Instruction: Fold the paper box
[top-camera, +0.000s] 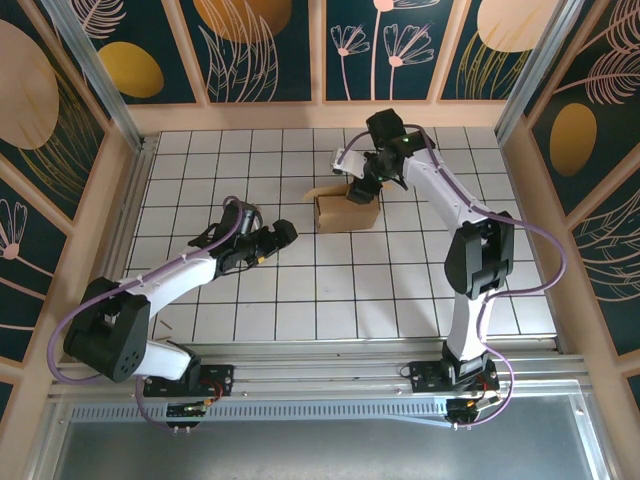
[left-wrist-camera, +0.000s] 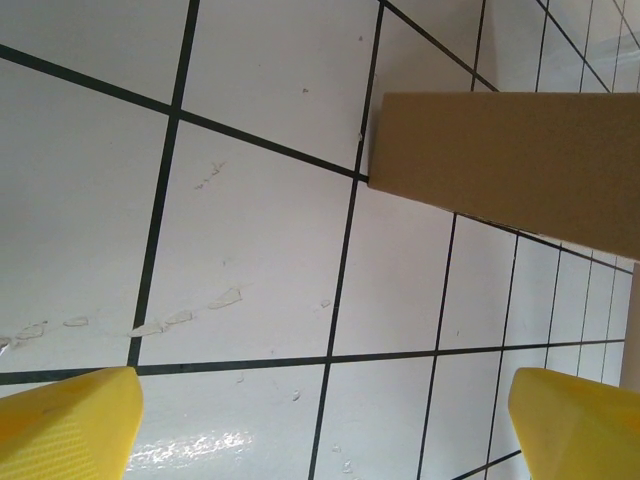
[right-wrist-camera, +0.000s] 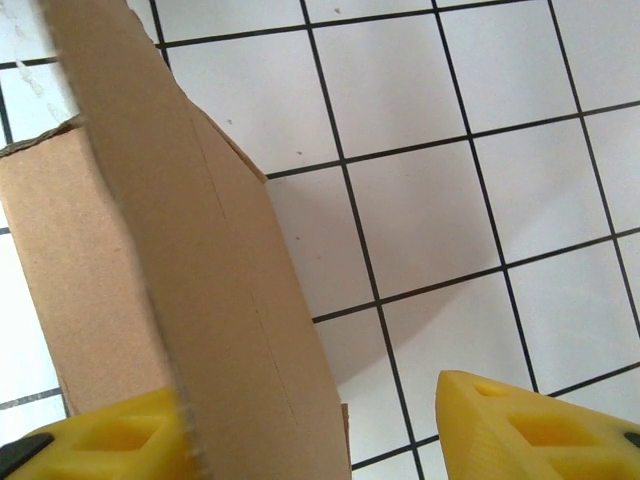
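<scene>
The paper box (top-camera: 347, 212) sits in the far half of the bench (top-camera: 300, 305), midway between its side edges, 1 flap (right-wrist-camera: 170, 200) raised. It looks light, thin and easily creased, likely to skid if pushed; best gripped on a flap near its fold. The right tool (top-camera: 363, 188) hangs over it, jaws apart, unclamped; the left tool (top-camera: 284, 236) sits nearby, jaws wide.

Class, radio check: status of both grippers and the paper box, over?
Left gripper open, short of the paper box. Right gripper open, astride its raised flap. Nothing blocking.
</scene>
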